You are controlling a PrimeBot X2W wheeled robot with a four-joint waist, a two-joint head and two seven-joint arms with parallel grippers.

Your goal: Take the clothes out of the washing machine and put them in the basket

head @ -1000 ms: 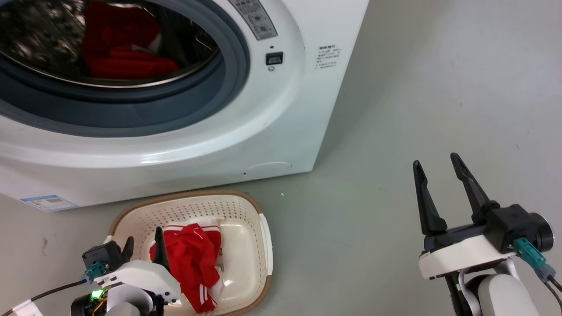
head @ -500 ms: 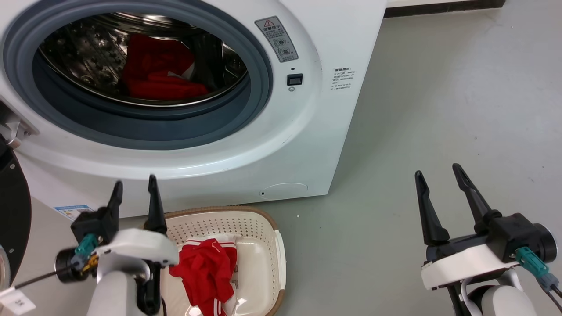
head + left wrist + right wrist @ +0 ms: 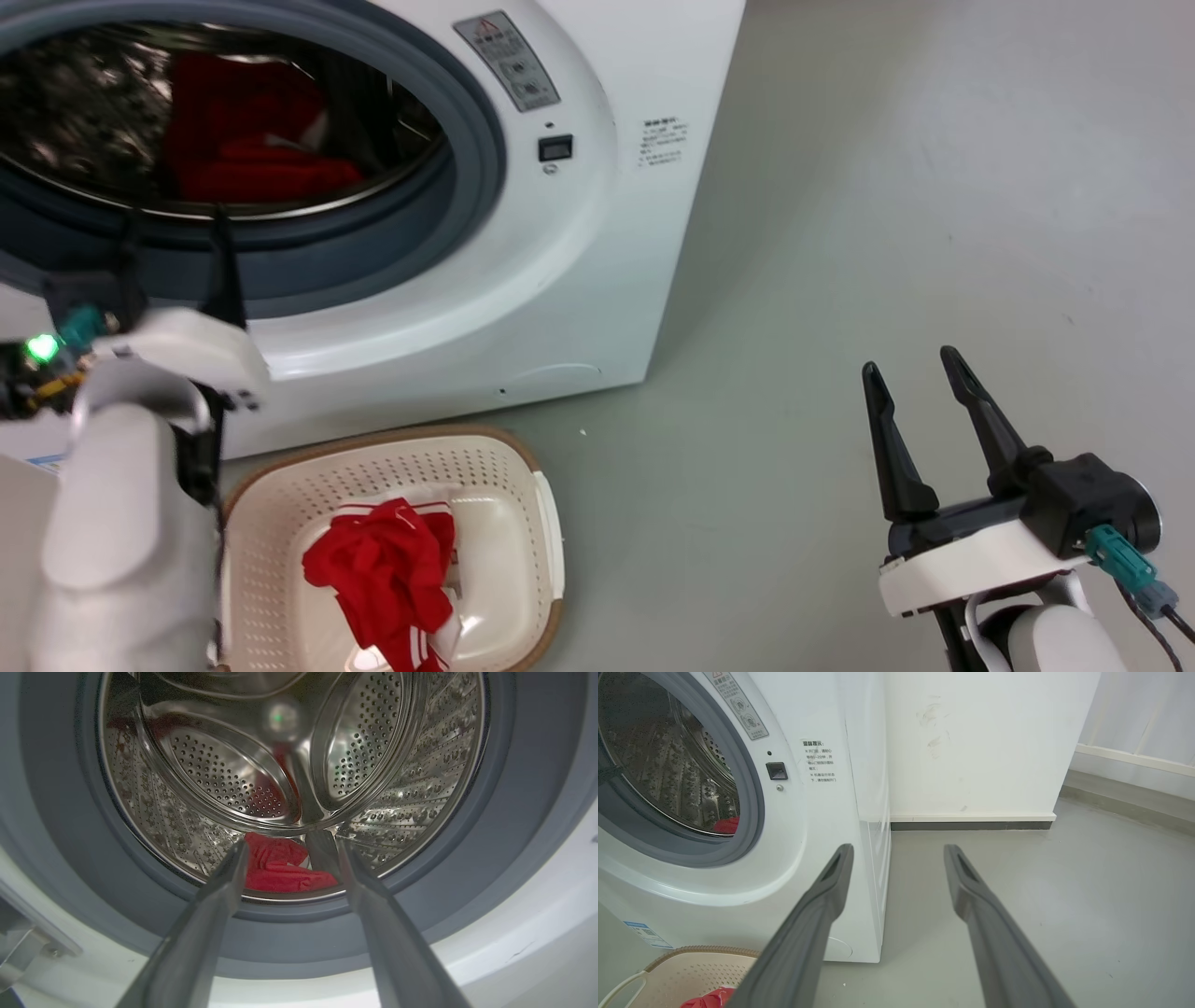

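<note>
Head view: left gripper [image 3: 173, 224] parted, empty, at washing machine [image 3: 560, 280] mouth; clothes [image 3: 233, 159] inside, one red garment [image 3: 383, 569] in basket [image 3: 317, 485] before machine | left wrist view: clothes lie low inside machine, untouched | right wrist view: right gripper [image 3: 897, 847] parted, empty, beside machine.

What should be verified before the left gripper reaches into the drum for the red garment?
1. Left gripper open and empty: ok.
2. Red garment in the drum lined up between its fingers: ok.
3. Washing machine opening unblocked: ok.
4. Basket below the opening, room beside the stowed garment: ok.
5. Right gripper open, apart from the machine: ok.
6. More clothes hidden deeper in the drum: cannot tell.
</note>
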